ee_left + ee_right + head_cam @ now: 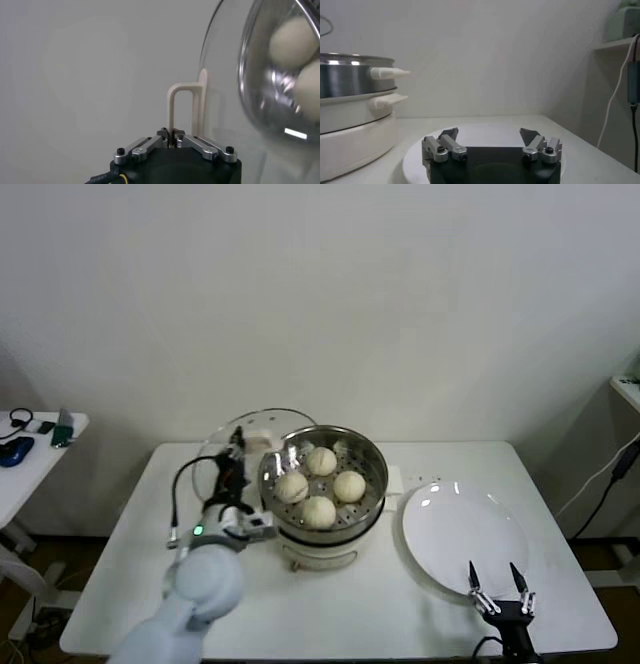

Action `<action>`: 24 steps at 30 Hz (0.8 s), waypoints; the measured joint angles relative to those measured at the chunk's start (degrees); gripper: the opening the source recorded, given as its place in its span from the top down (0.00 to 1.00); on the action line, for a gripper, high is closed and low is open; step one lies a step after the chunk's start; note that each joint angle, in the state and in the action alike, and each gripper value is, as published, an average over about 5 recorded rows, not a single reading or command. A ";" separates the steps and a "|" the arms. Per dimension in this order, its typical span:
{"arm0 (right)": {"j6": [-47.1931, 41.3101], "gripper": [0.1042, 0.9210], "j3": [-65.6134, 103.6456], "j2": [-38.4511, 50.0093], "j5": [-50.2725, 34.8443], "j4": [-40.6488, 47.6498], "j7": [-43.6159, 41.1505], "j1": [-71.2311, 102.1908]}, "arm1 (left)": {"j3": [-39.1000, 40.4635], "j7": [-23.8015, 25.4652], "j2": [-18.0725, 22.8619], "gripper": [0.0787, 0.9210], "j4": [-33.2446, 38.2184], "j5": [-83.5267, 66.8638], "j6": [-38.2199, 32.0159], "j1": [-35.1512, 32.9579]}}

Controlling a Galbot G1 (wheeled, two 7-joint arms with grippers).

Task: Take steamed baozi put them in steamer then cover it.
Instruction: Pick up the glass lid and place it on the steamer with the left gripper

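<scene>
Glass, rigid, breakable and slippery, the cover [243,446] standing on edge just left of the steamer [325,475], being carried best by its cream handle [186,112], left pincer [173,142] clamping there, right pincer [502,590] gaping near the bench [130,554] front.

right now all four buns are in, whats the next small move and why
Probably swing the lid over the steamer and level it. The left gripper is shut on the lid's handle, holding it tilted beside the steamer, whose top is uncovered with four buns inside. The right gripper waits open by the plate.
</scene>
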State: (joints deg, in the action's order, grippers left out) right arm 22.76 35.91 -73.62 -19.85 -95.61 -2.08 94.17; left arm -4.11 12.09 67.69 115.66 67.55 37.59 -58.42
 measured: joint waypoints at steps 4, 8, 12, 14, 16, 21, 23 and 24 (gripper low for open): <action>0.28 0.12 0.00 0.12 -0.06 0.47 0.09 -0.49 | 4.35 1.27 4.68 0.93 -1.81 4.67 0.76 1.94; 0.69 0.12 0.01 0.44 -0.33 0.87 0.10 -0.65 | 7.57 1.81 9.41 0.93 -4.49 8.92 0.96 2.75; 1.15 0.12 0.05 0.90 -0.84 1.18 0.15 -0.67 | 9.42 1.86 13.16 0.93 -7.45 12.69 0.76 3.07; 1.39 0.12 0.08 1.12 -1.10 1.35 0.20 -0.67 | 9.97 1.76 14.40 0.93 -8.75 14.34 0.56 3.08; 1.65 0.12 0.08 1.30 -1.33 1.53 0.24 -0.70 | 10.27 1.56 15.29 0.93 -9.84 15.82 0.31 3.00; 2.26 0.12 -0.10 1.73 -1.89 1.92 0.33 -0.79 | 10.27 0.71 16.92 0.93 -12.09 19.08 -0.47 2.39; 2.38 0.12 -0.17 1.84 -2.04 1.95 0.35 -0.84 | 10.06 0.29 17.50 0.93 -12.88 20.25 -0.69 2.07; 2.41 0.12 -0.18 1.86 -2.07 1.96 0.35 -0.88 | 9.93 0.10 17.73 0.93 -13.26 20.79 -0.75 1.91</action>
State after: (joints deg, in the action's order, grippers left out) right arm 25.17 35.73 -71.76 -21.93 -93.66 -1.73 93.30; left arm 5.82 12.18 85.43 102.40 88.34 36.84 -56.50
